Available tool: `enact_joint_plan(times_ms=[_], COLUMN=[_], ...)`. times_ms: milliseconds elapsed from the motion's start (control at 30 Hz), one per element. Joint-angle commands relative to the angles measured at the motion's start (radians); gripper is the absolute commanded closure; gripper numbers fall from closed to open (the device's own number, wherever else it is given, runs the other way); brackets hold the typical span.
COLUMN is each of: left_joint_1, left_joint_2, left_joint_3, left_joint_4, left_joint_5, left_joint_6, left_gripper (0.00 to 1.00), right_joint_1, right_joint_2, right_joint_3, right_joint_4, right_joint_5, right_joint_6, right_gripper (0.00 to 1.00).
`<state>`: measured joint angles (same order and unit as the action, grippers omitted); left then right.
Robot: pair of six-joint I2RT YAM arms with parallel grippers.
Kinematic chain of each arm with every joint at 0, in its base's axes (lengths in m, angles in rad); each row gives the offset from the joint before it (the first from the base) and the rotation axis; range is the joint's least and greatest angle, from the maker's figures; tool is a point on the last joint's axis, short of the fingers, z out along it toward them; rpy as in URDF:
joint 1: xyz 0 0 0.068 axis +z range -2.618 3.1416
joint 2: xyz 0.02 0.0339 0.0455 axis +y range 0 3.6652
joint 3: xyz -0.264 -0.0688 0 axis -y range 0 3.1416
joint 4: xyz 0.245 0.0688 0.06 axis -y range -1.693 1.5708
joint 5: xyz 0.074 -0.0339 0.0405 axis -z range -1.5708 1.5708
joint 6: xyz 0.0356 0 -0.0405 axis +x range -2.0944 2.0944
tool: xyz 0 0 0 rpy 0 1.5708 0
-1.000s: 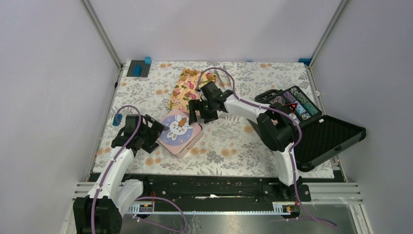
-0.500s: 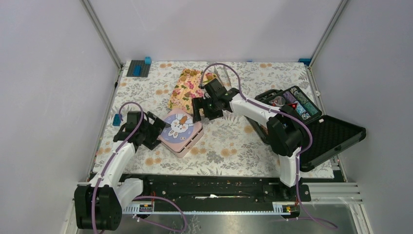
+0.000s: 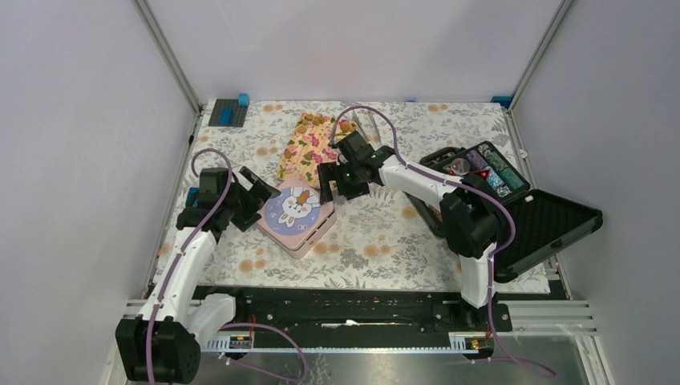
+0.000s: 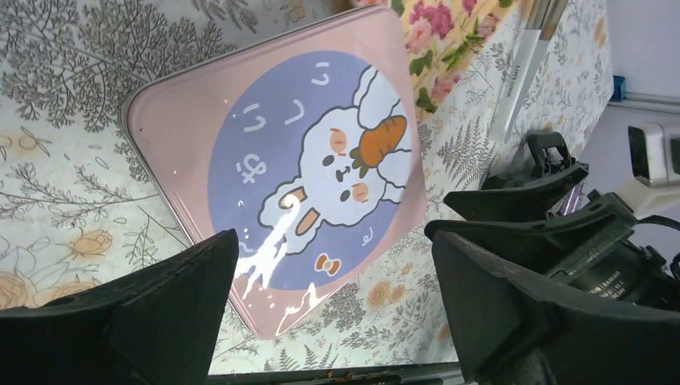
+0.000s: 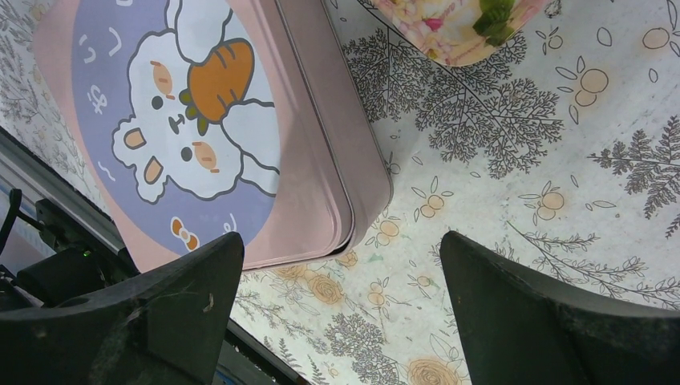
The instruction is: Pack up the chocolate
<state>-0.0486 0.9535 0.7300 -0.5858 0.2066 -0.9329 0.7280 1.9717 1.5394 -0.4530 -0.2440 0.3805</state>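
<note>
A closed pink tin (image 3: 295,215) with a rabbit-and-carrot lid lies on the flowered cloth; it also shows in the left wrist view (image 4: 305,160) and the right wrist view (image 5: 200,136). No chocolate shows in any view. My left gripper (image 3: 251,196) is open and empty at the tin's left side, and its jaws are at the tin's left corner (image 4: 333,241). My right gripper (image 3: 327,188) is open and empty at the tin's far right corner, with one jaw over the lid's edge and the other over bare cloth (image 5: 341,238).
A flowered tray (image 3: 309,144) lies just behind the tin. An open black case (image 3: 521,220) with striped chips (image 3: 487,172) stands at the right. A dark plate with blue blocks (image 3: 228,111) sits at the far left corner. White sticks (image 4: 521,72) lie beyond the tray.
My left gripper has moved away from the near edge, up along the tin's left side. My right gripper has shifted slightly to the right. The tin has turned and shifted a little.
</note>
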Motion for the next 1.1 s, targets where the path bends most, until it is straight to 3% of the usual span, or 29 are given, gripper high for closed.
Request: enact_joint_plan(times_ms=[0,233,433,800,933,1067], left_joint_1=[-0.004,-0.002,0.002,0.041,0.106,0.117], left_joint_2=[0.008,0.074,0.316,0.560,0.583,0.578], left_joint_3=[0.055,0.118,0.283,0.403,0.411,0.419], left_joint_4=[-0.037,0.049,0.092,0.148,0.145,0.134], left_joint_5=[0.020,0.006,0.036,0.087,0.208,0.178], left_joint_6=[0.104,0.222,0.387,0.447,0.430,0.442], left_gripper=[0.01,0.01,0.01,0.01,0.02,0.01], right_joint_1=[0.009,0.009,0.010,0.010,0.019,0.026], right_joint_2=[-0.067,-0.113,-0.227,-0.524,-0.499,-0.495], right_joint_3=[0.001,-0.018,-0.110,-0.582,-0.606,-0.621], right_joint_4=[-0.010,-0.010,0.021,0.325,0.338,0.353], right_joint_5=[0.026,0.037,0.053,0.033,-0.009,-0.004], right_joint_6=[-0.005,-0.001,0.036,0.258,0.279,0.275], right_gripper=[0.00,0.01,0.01,0.01,0.01,0.01])
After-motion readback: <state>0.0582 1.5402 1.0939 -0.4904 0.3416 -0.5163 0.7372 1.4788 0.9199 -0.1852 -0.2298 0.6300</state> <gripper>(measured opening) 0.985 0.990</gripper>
